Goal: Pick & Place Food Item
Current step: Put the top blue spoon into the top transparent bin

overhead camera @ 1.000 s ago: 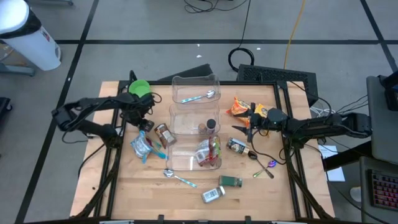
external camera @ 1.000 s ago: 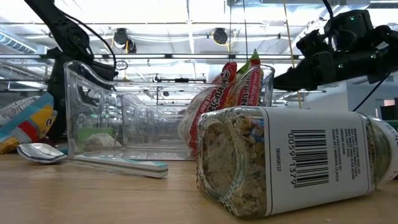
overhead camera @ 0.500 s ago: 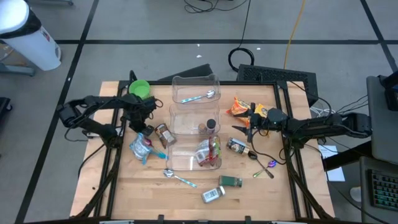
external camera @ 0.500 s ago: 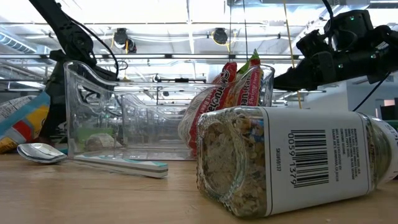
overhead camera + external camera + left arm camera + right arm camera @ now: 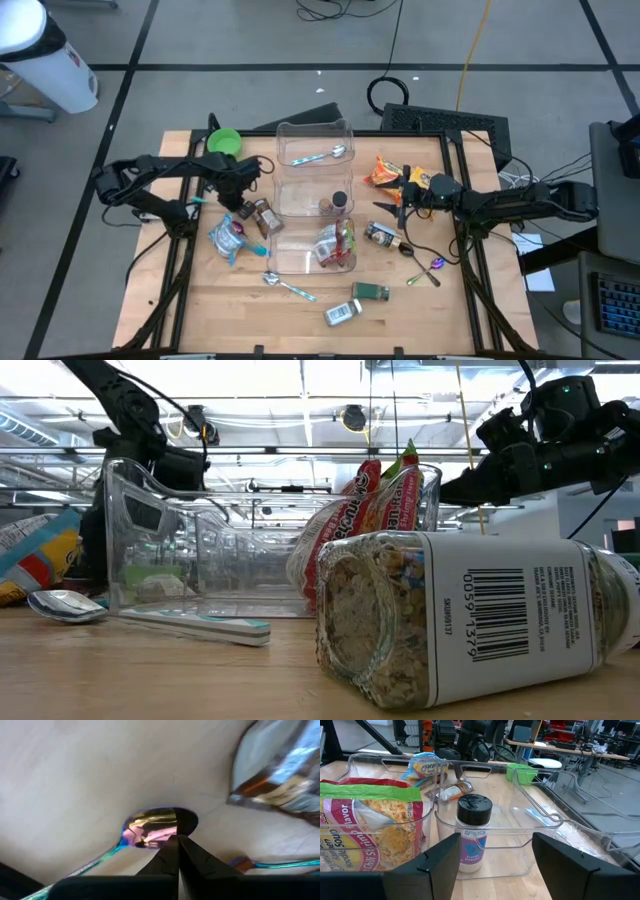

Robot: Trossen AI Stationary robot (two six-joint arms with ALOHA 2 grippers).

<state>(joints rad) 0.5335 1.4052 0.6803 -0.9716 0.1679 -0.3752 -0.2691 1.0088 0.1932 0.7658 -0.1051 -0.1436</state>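
Observation:
My left gripper [image 5: 243,192] points down, shut, left of the clear bins [image 5: 312,195]. In its wrist view the shut fingertips [image 5: 177,839] stand at the edge of an iridescent spoon's bowl [image 5: 152,826] on the wood. A brown packet [image 5: 265,215] and a blue snack bag [image 5: 228,238] lie just nearer. My right gripper [image 5: 404,205] waits open and level right of the bins, facing a black-capped spice jar [image 5: 474,832] in the middle bin and a noodle packet [image 5: 370,830] in the near bin. My left gripper comes from above with its shut fingertips at the rim of the spoon's bowl [image 5: 167,836]. I cannot tell whether they touch it.
A green bowl [image 5: 224,141] sits at the far left. A spoon [image 5: 320,156] lies in the far bin. An orange snack bag [image 5: 385,172], a small jar [image 5: 380,235], a purple spoon [image 5: 430,268], another spoon [image 5: 288,287] and two jars [image 5: 358,302] lie about.
My left gripper has moved toward the table's right edge, closer to the bins. My right arm has kept still.

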